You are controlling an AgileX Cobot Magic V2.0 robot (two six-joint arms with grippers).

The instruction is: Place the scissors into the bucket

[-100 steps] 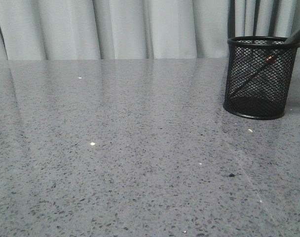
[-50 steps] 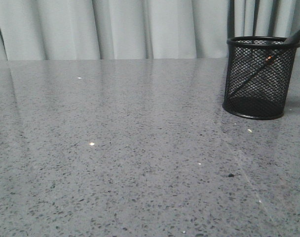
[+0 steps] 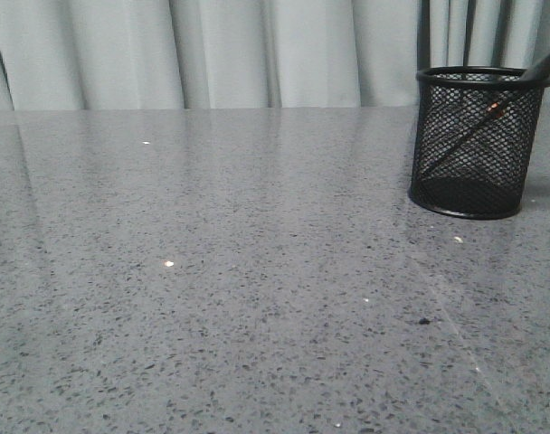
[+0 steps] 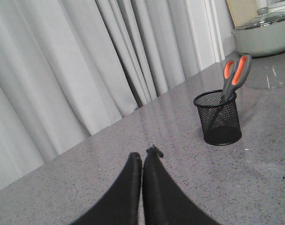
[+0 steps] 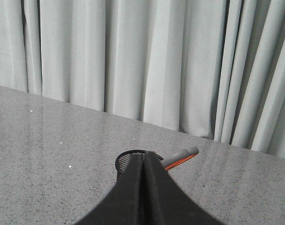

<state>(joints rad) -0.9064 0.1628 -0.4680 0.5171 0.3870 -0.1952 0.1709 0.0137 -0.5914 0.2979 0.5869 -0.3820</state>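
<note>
The black wire-mesh bucket (image 3: 478,142) stands upright at the right of the grey table. The scissors (image 3: 539,65) stand inside it, blades down, leaning on the rim; only part of a grey handle shows above the rim. In the left wrist view the scissors' grey and orange handles (image 4: 236,75) stick out of the bucket (image 4: 218,117). My left gripper (image 4: 145,154) is shut and empty, well away from it. My right gripper (image 5: 146,155) is shut and empty; its fingers hide most of the bucket (image 5: 125,162), beside the scissors handle (image 5: 180,158).
Grey curtains (image 3: 221,50) hang behind the speckled table (image 3: 221,271). A pale lidded pot (image 4: 264,35) stands on the table beyond the bucket in the left wrist view. Neither gripper shows in the front view.
</note>
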